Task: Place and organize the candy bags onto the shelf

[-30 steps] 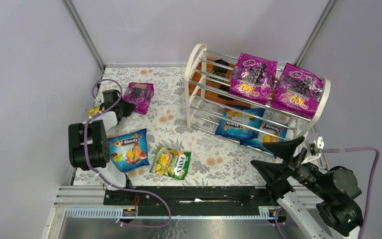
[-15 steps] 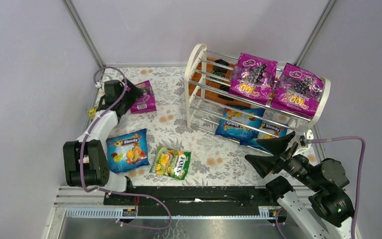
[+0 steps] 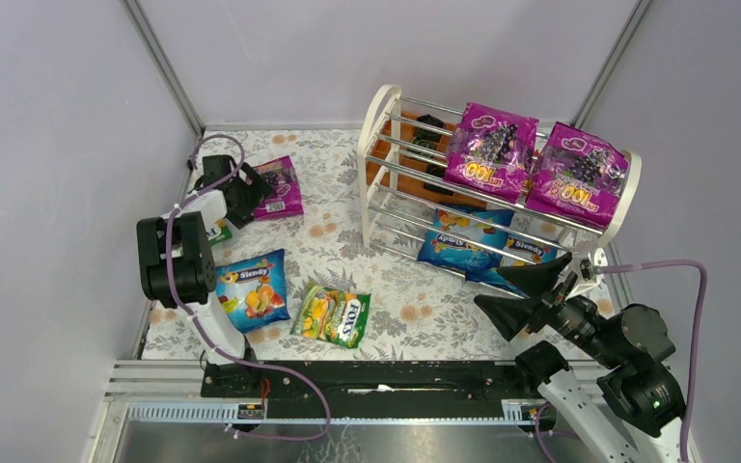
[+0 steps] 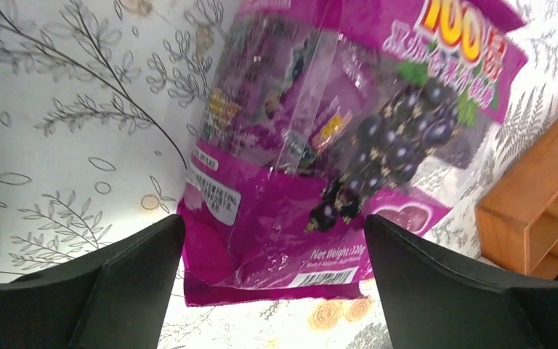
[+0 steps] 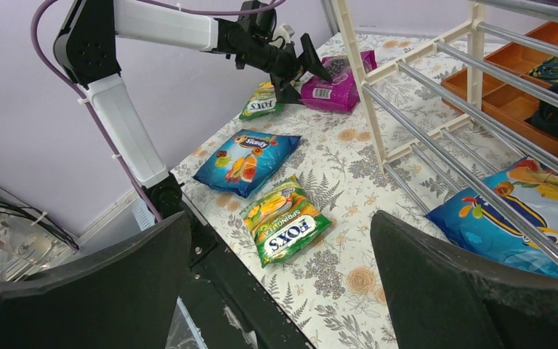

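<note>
The left gripper (image 3: 249, 198) is spread wide around the end of a magenta bag (image 3: 285, 188) lying on the table (image 3: 333, 253) left of the shelf (image 3: 377, 145). The right gripper (image 3: 497, 291) is held wide open and empty by the shelf's front right corner. Two more magenta bags (image 3: 490, 149) are seen on the top tier, blue bags (image 3: 458, 246) on the lowest.
</note>
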`<action>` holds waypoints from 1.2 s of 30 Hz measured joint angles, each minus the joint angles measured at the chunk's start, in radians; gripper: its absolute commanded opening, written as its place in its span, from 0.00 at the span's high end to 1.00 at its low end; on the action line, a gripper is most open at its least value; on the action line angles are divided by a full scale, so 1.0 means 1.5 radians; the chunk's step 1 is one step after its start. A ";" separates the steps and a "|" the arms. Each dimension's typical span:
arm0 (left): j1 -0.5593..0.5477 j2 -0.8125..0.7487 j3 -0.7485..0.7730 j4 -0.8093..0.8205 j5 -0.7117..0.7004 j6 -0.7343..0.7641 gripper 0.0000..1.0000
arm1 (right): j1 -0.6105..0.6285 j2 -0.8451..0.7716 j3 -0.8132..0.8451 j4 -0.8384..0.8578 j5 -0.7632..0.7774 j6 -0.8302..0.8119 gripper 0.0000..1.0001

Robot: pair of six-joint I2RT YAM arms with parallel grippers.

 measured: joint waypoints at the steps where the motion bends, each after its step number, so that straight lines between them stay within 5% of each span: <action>1: -0.001 0.000 -0.009 0.004 0.010 -0.001 0.05 | 0.000 0.001 -0.001 0.002 0.000 0.001 0.00; 20: 0.013 0.010 -0.072 0.141 0.158 -0.071 0.91 | 0.000 0.063 -0.006 0.060 0.007 0.054 0.00; 27: 0.015 -0.077 -0.132 0.153 0.185 -0.108 1.00 | 0.000 0.105 -0.005 0.060 0.041 0.090 0.00; 36: 0.028 -0.209 -0.157 0.144 0.209 -0.130 1.00 | 0.000 0.165 0.032 0.052 0.045 0.116 0.00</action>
